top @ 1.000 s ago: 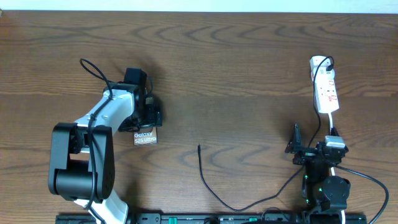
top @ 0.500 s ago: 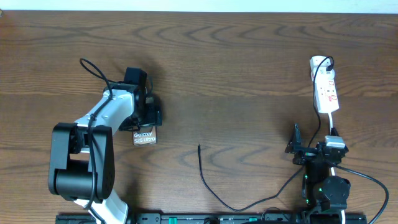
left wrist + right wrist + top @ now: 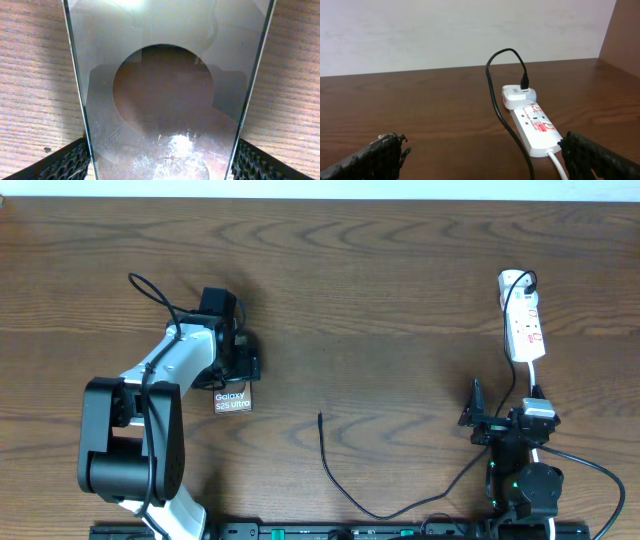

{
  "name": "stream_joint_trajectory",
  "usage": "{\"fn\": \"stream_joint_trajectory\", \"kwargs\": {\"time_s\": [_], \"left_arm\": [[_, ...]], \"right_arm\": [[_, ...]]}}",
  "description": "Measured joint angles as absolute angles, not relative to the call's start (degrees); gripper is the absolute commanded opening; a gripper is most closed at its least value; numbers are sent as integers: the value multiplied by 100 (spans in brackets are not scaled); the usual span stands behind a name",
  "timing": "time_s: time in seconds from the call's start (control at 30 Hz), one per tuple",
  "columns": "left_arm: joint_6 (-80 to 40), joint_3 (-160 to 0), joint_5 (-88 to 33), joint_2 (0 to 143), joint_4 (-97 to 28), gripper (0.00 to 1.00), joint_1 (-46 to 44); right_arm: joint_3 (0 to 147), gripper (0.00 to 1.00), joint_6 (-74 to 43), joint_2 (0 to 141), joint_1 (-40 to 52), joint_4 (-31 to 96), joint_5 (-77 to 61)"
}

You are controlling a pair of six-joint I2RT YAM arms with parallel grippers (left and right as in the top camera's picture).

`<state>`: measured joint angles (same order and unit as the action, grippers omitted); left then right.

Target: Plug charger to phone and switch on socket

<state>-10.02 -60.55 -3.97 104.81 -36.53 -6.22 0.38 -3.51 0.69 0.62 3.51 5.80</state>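
Note:
The phone (image 3: 233,400) lies on the table at the left, its white-lettered end sticking out below my left gripper (image 3: 232,372). In the left wrist view its glossy screen (image 3: 165,100) fills the space between both fingers, which stand open beside its edges. The charger cable (image 3: 330,470) lies loose in the middle, its plug tip (image 3: 320,416) pointing up the table. The socket (image 3: 523,325), a white power strip with red marks, lies at the far right and also shows in the right wrist view (image 3: 532,127). My right gripper (image 3: 478,415) is open and empty, near the front edge below the socket.
The socket's white cord (image 3: 535,380) runs down to the right arm's base. A black cable (image 3: 507,120) loops from the white adapter (image 3: 517,95) on the strip's far end. A pale wall stands behind the table.

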Motion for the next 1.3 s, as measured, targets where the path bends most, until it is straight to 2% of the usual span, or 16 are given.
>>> {"fn": "stream_joint_trajectory", "kwargs": {"time_s": [1.3], "left_arm": [[-915, -6055, -392, 10481, -3658, 86, -622]], "right_arm": [[38, 99, -351, 69, 62, 351, 580]]}}
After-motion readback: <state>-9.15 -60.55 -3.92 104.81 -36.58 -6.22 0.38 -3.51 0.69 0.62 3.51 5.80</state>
